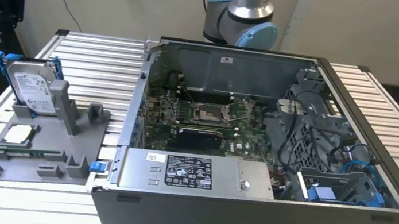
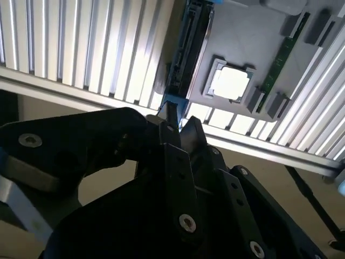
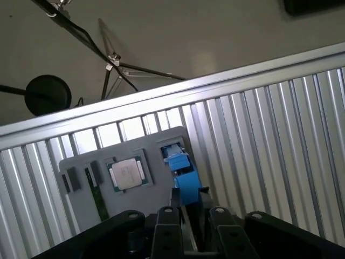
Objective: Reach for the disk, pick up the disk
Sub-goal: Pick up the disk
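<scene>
Disk (image 1: 31, 85) stands upright in the gray holder tray (image 1: 39, 152) at the left of the exterior view, on the slatted table (image 1: 386, 102) next to the open PC case (image 1: 247, 222). In the first wrist view the pincer (image 3: 192, 211) has its fingers a little apart. It's gripping nothing, near the disk's blue bracket (image 3: 182, 175) but not touching it.

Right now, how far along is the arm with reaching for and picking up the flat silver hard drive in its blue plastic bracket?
Done: nothing lifted; the disk stands upright in the grey plastic fixture. In hand: the reach. In the first wrist view the black gripper is open, pointed at the disk's blue edge and apart from it. Left: the grasp and the lift.
</scene>
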Robot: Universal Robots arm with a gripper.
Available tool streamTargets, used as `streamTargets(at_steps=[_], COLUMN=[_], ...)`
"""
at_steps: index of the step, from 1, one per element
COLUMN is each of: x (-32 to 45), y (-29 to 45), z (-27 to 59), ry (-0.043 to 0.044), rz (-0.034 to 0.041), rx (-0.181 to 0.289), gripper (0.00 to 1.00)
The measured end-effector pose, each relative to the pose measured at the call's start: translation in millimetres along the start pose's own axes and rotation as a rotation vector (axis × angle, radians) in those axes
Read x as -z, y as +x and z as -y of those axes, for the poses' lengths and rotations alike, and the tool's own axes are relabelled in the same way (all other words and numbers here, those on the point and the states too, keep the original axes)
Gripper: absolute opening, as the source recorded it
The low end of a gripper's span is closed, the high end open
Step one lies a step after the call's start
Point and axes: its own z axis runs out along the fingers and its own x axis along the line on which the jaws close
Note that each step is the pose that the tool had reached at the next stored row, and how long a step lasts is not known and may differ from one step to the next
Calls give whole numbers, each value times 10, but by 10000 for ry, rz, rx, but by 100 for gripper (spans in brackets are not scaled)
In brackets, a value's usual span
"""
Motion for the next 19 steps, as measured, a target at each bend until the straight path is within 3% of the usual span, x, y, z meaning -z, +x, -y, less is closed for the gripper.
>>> streamTargets(at_steps=[16,19], x=[-83,-133], y=[1,1], z=[2,6], ry=[-45,-49], rz=[-40,-43], rx=[2711,2884], gripper=[100,100])
